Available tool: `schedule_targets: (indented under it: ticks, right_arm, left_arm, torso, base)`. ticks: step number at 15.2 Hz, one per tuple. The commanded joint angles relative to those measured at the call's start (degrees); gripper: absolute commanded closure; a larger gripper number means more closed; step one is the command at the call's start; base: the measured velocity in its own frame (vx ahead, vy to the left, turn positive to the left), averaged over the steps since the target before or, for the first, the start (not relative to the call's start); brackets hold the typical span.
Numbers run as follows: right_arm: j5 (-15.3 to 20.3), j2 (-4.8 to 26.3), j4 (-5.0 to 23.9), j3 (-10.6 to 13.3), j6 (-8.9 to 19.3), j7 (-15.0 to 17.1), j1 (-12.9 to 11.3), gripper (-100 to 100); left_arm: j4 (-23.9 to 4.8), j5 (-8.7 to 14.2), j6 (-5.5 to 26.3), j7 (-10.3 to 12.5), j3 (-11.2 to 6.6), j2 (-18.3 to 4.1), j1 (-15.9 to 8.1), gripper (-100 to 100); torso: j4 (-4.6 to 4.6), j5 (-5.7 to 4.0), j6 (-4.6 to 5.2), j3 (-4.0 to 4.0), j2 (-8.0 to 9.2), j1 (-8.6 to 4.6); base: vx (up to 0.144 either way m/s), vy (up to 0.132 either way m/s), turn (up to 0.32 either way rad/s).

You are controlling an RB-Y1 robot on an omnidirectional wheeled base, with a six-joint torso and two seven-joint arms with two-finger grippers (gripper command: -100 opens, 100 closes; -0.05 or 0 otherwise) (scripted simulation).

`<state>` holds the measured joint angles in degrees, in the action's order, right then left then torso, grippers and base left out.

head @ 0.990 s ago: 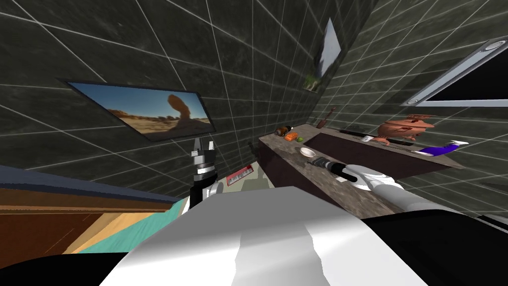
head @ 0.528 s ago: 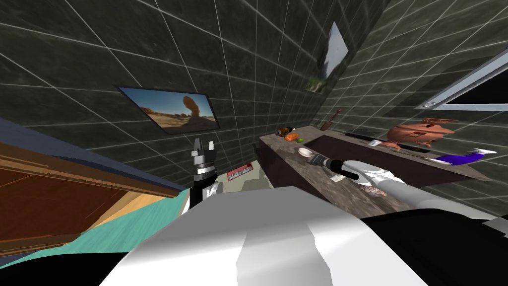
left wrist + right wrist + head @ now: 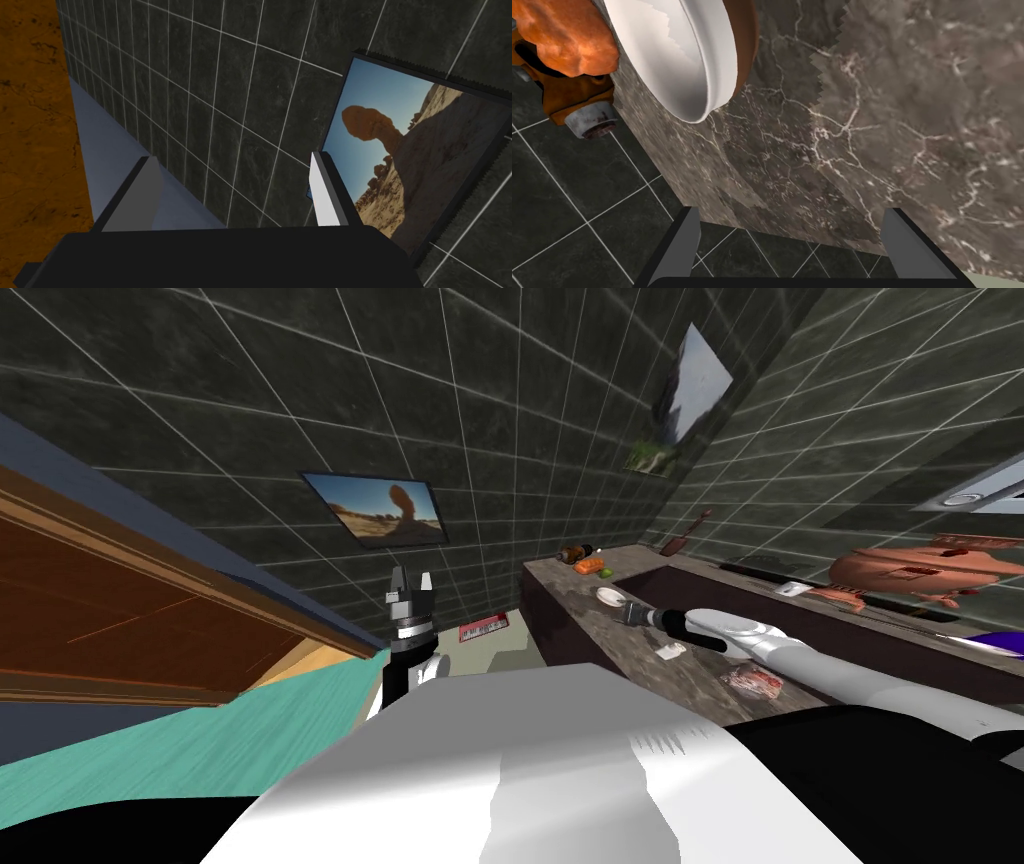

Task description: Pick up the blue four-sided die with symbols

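Observation:
My right gripper (image 3: 630, 610) reaches low over a brown marble counter (image 3: 640, 663), just short of a white bowl (image 3: 612, 595). In the right wrist view its fingers stand open (image 3: 793, 215) with nothing between them, above the counter's edge (image 3: 887, 125); the white bowl (image 3: 677, 55) lies ahead, with an orange lump (image 3: 562, 35) and a bottle end beyond it. A purple and white object (image 3: 1000, 640) lies at the counter's far right. My left gripper (image 3: 411, 586) is held upright before the dark tiled wall, open (image 3: 235, 195) and empty.
The counter also holds a dark bottle (image 3: 572, 553), an orange item (image 3: 588, 565), a small white block (image 3: 671, 652), a pink packet (image 3: 756, 680) and a brown pot (image 3: 915, 571). A red toy keyboard (image 3: 484, 631) lies on the floor. Wooden furniture (image 3: 120, 618) rises at the left.
My head camera has swung, so the wall picture and the counter have slid right and the wooden furniture looms larger. The pink packet has come into view. My left arm holds its pose, while the right arm has shifted.

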<state>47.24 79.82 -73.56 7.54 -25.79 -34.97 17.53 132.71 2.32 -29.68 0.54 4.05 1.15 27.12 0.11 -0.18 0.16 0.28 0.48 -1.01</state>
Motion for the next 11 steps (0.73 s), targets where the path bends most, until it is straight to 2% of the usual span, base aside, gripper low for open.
schedule_targets:
  ticks: [1, 6, 11]
  right_arm:
    - [1.42, 1.27, -2.02, 0.52, -0.27, -1.41, 0.87, -100]
    - [5.49, 3.94, -6.61, 2.18, -1.42, -6.07, 3.18, -100]
    - [8.21, 5.27, -9.58, 3.4, -1.59, -9.95, 5.41, -100]
  left_arm:
    - [0.0, 0.0, 0.0, 0.0, 0.0, 0.0, 0.0, 0]
    - [0.0, 0.0, 0.0, 0.0, 0.0, 0.0, 0.0, 0]
    - [0.0, 0.0, 0.0, 0.0, 0.0, 0.0, 0.0, 0]
  torso:
    - [0.0, 0.0, 0.0, 0.0, 0.0, 0.0]
    - [0.0, 0.0, -0.02, 0.0, 0.01, -0.07]
    - [-0.03, -0.03, -0.01, -0.09, -0.15, -0.11]
  base:
    - [-0.099, -0.129, 0.071]
    - [-0.109, -0.172, 0.155]
    - [-0.091, -0.178, 0.125]
